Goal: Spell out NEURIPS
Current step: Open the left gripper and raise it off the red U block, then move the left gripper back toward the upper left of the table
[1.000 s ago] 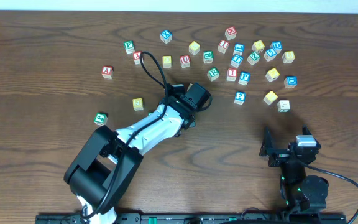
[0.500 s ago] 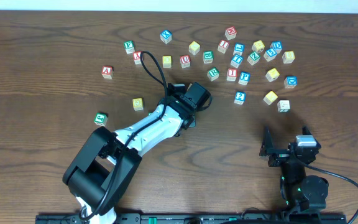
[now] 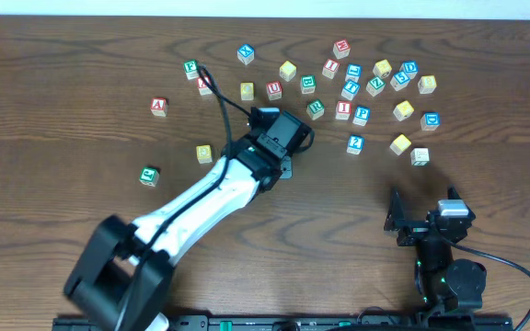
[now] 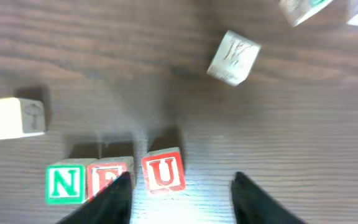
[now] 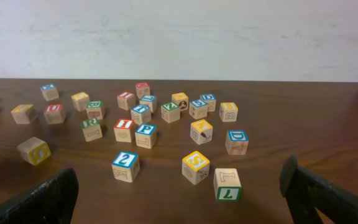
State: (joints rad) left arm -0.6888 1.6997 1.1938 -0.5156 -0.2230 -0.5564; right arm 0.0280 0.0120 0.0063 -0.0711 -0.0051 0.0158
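Left pincer: roughly half open and holding nothing.
Word so far: the green N wooden cube, red E wooden cube and red U wooden cube stand in a row. The U is between the fingers, and the E is partly behind one finger.
Right pincer: wide open and empty.
Next letter: the green wooden cube, apparently an R, is ahead-left of the right pincer on the bench, just beside the red I wooden cube.
Handling: probably light, stiff and smooth. Take it by two opposite flat faces, squarely, since its neighbours are close.
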